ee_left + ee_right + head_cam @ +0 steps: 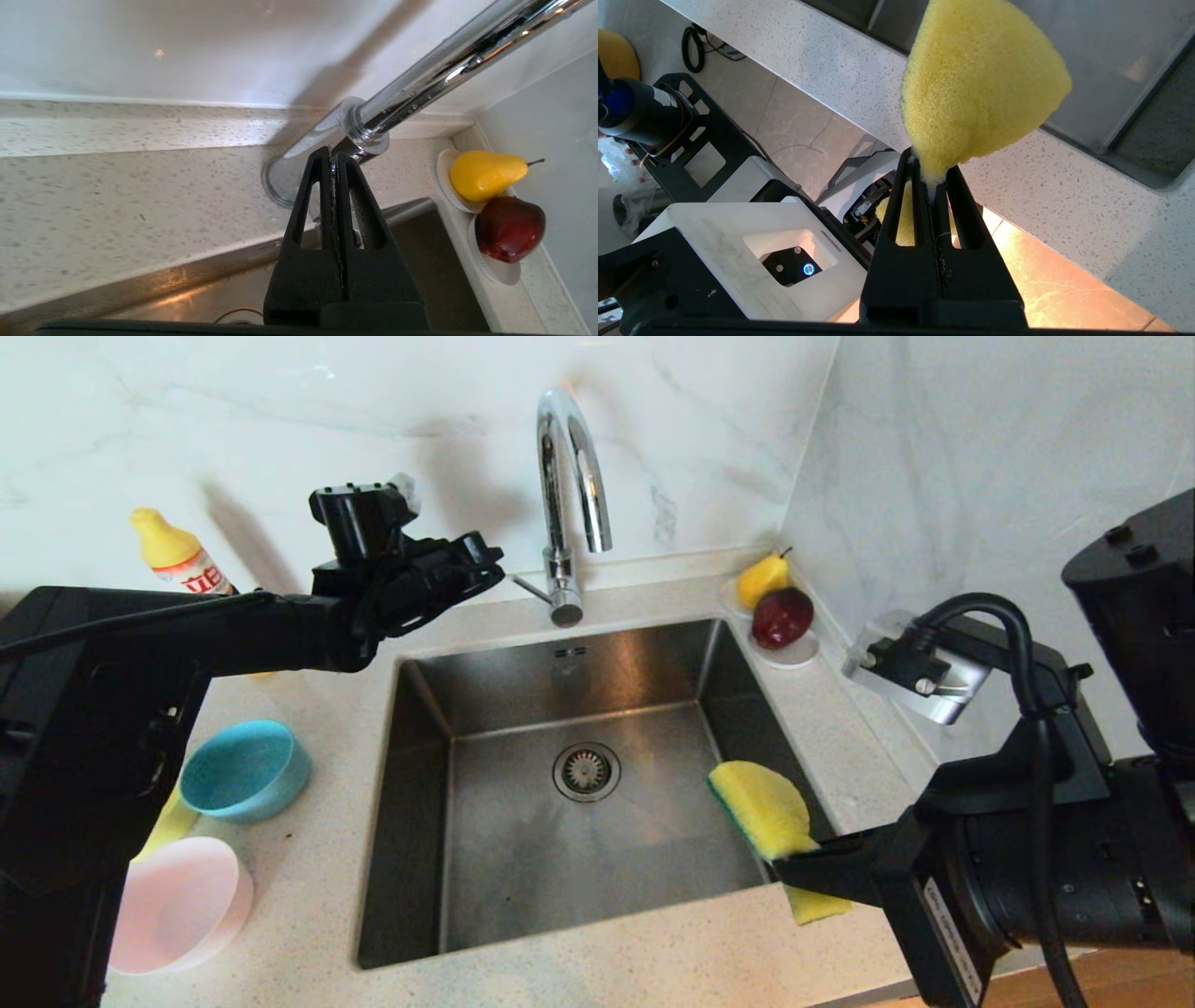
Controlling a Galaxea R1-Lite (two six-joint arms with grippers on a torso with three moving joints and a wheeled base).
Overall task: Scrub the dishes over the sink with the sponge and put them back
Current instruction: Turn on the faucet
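My right gripper [792, 868] hangs over the front right corner of the steel sink [523, 859], shut on the tail of the yellow sponge [766, 807]. The sponge's fan end [980, 84] sticks out past the pinching tips of that gripper [930, 170]. My left gripper [487, 560] is shut and empty, raised behind the sink's back left corner. The left gripper's tips [332, 156] sit just short of the free end of the chrome tap's lever. On the counter left of the sink stand a light blue bowl [245, 770] and a pale pink bowl [177, 905]. My left arm hides most of a yellow bowl [168, 823].
A yellow-capped detergent bottle [177, 558] stands by the back wall at left. Two white saucers, one with a yellow pear [763, 579] and one with a dark red fruit [782, 616], fill the back right corner. The gooseneck tap [569, 476] rises behind the sink, its thin lever pointing left.
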